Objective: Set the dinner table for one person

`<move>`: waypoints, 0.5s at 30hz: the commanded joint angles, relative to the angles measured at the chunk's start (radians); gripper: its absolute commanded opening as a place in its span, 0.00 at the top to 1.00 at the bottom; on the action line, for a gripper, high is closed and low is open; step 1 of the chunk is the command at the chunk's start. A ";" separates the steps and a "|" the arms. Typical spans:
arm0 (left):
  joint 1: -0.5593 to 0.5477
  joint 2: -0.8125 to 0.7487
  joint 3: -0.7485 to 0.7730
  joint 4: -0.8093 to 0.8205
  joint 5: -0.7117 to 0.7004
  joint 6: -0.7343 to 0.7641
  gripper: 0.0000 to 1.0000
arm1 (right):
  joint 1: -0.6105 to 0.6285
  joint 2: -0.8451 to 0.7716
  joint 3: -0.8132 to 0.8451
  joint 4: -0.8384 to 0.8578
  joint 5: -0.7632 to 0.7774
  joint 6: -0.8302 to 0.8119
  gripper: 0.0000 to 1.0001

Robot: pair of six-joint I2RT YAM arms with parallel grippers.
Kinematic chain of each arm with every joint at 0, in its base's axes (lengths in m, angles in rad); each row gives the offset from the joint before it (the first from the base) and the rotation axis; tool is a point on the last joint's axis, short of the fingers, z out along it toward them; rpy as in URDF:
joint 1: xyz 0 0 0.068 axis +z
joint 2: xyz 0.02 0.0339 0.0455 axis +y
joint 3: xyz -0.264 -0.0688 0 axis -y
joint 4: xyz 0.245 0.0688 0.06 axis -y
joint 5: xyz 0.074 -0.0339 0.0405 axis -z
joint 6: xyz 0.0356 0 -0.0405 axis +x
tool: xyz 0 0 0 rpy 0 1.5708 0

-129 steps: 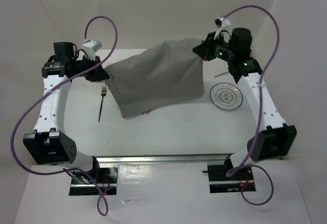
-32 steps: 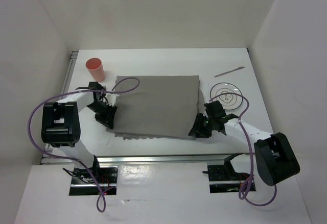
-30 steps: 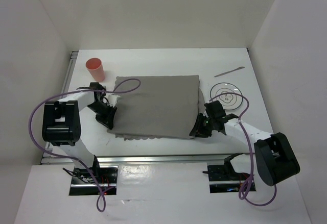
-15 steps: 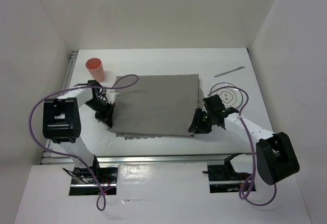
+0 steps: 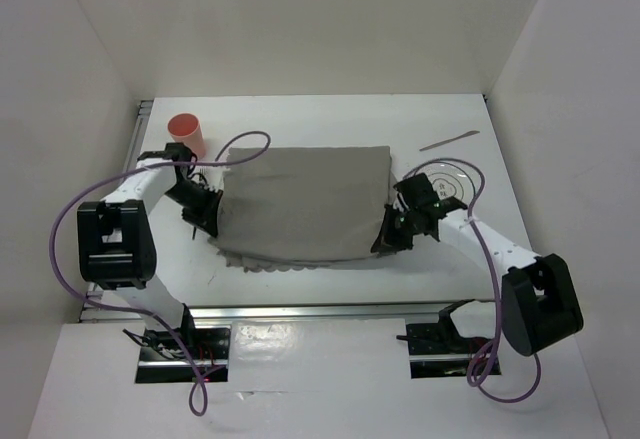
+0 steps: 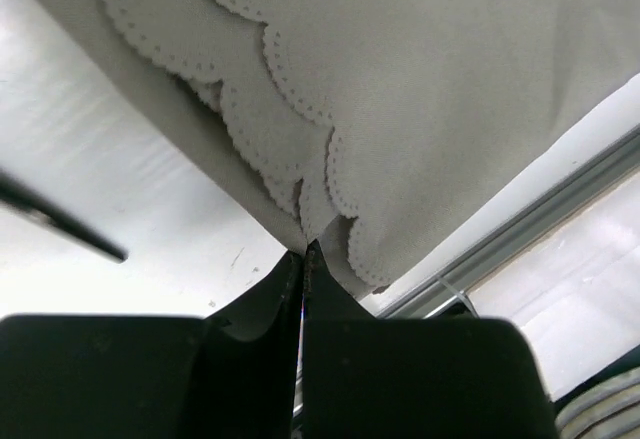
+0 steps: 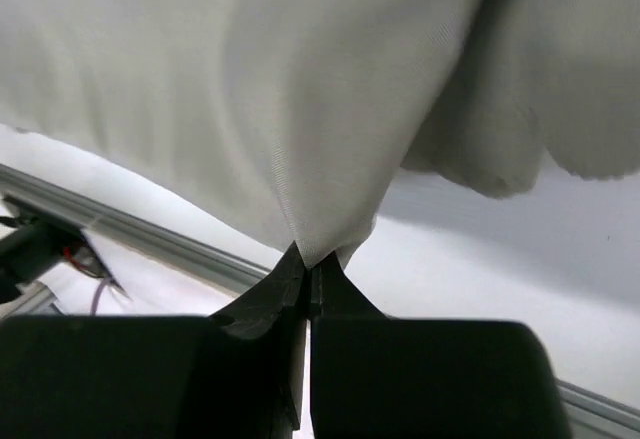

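Observation:
The grey cloth mat (image 5: 300,199) lies spread in the middle of the white dinner table (image 5: 330,119). My left gripper (image 5: 211,223) is shut on the mat's near left corner, pinching its scalloped edge (image 6: 303,234) in the left wrist view. My right gripper (image 5: 386,240) is shut on the near right corner, with a fold of cloth (image 7: 315,244) between the fingertips. Both corners are held slightly off the table. A white plate (image 5: 450,185) with dark rings sits right of the mat, partly behind my right arm.
An orange cup (image 5: 187,134) stands at the far left. A thin utensil (image 5: 448,140) lies at the far right. A dark fork handle (image 6: 60,224) shows left of the mat. Metal rails run along the left edge (image 5: 137,139) and near edge (image 5: 330,311).
Both grippers, still shut on the mat's near corners, have moved slightly away from the near rail and lifted. The mat's near edge has shifted a little farther in.

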 commanded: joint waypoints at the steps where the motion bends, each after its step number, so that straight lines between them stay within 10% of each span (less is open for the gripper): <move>1: 0.004 -0.075 0.142 -0.065 0.030 0.030 1.00 | 0.009 0.005 0.218 -0.088 0.052 -0.068 1.00; 8: -0.030 -0.118 0.311 -0.207 0.064 0.030 1.00 | 0.009 0.016 0.576 -0.240 0.172 -0.146 1.00; 15: -0.132 -0.142 0.195 -0.218 -0.020 0.039 1.00 | -0.014 -0.034 0.472 -0.317 0.272 -0.081 1.00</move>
